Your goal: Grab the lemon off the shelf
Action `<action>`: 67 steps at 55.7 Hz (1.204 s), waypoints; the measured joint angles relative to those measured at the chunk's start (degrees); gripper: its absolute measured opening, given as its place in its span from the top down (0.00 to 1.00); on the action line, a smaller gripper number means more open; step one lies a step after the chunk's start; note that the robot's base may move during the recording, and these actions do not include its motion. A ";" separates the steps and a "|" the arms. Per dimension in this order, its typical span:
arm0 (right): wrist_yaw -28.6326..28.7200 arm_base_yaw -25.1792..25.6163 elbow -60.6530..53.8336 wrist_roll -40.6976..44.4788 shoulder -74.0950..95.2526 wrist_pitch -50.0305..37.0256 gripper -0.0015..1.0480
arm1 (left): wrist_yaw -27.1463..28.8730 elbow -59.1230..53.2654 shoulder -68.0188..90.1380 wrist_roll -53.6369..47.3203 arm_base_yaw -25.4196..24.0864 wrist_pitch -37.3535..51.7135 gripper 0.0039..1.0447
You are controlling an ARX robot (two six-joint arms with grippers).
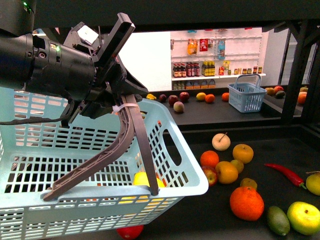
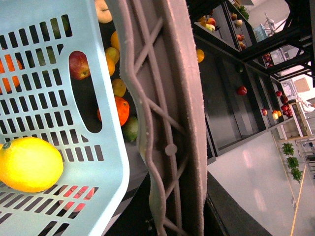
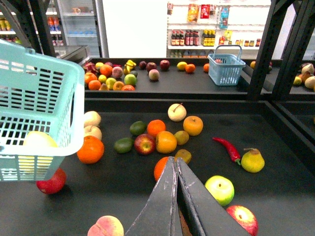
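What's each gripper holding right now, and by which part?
The left gripper holds the blue basket by its grey handle; the right gripper is shut, empty.

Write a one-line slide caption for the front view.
Left claw holds the pale-blue basket by its grey handle, lemon inside, over the black shelf.

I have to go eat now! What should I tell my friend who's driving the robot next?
Left gripper: carries the blue basket by its gray handle; I cannot tell whether its fingers are clamped.
Right gripper: fingers shut, empty, above the shelf deck.
Lemon: lying inside the basket.
Done: the lemon is off the shelf.
Left: probably nothing more to pick; just hold the basket steady.
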State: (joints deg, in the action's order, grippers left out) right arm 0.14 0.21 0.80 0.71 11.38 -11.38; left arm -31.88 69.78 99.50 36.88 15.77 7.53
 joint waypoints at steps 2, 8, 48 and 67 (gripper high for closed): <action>0.00 0.00 0.00 0.00 -0.55 0.50 0.97 | 0.00 0.00 0.00 0.02 0.00 0.00 0.87; -0.02 -0.02 0.02 -0.02 -4.70 5.53 0.97 | -0.02 0.00 0.00 0.00 0.00 0.00 0.87; -0.13 -0.04 0.02 -0.07 -11.10 11.28 0.34 | 0.00 0.00 0.04 0.02 0.00 0.00 0.88; -0.11 -0.04 0.02 -0.09 -11.10 11.28 0.07 | 3.26 -0.76 0.26 7.13 -0.04 7.08 0.88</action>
State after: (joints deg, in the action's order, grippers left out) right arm 0.03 0.16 0.82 0.62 0.27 -0.10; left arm -28.62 69.01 99.77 44.01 15.73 14.61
